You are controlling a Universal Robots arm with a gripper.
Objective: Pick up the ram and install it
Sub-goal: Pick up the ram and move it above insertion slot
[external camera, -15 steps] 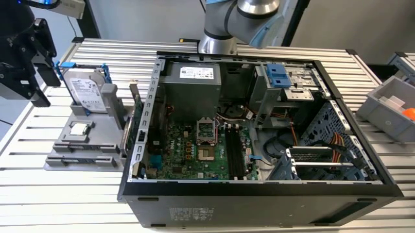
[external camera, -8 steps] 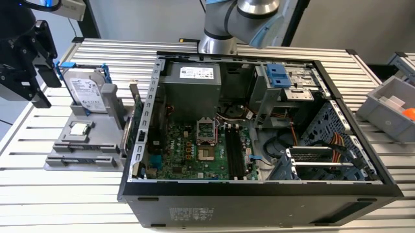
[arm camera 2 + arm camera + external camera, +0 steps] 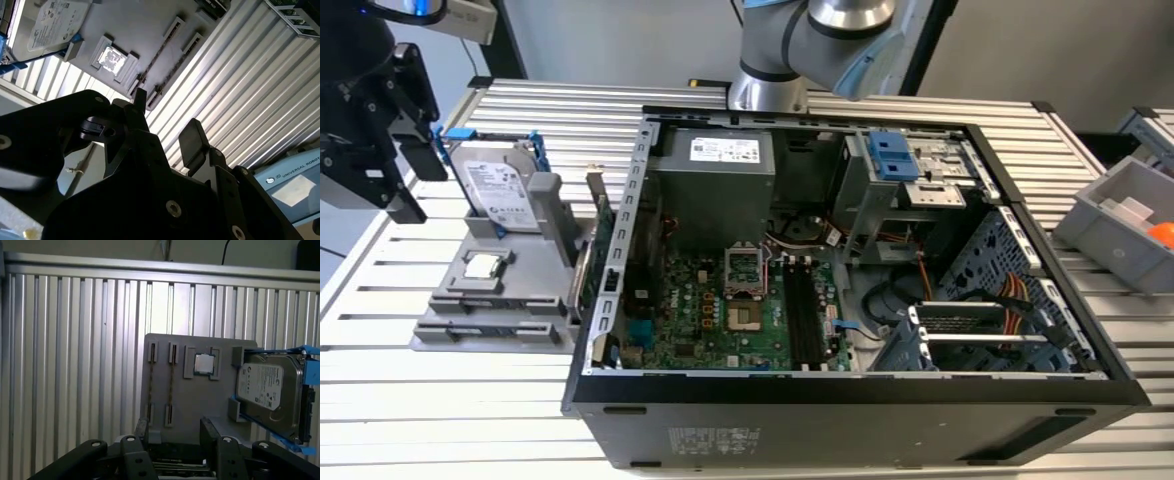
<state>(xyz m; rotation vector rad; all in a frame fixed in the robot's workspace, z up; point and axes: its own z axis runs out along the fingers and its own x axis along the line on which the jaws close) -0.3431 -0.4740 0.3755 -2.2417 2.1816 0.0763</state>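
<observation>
Tool released, nothing between its fingers, facing the grey holder on the table. The ram stands edge-on in that holder beside a second stick, ungripped. Advisable: centre on one stick only, square to its length. The exterior view shows the open computer case beside the holder.

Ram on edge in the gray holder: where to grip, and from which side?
Pinch the ram mid-length across its flat faces, coming straight down from above onto its exposed top edge. It stands on edge with its ends in the holder's brackets, so probably only the middle is free.
</observation>
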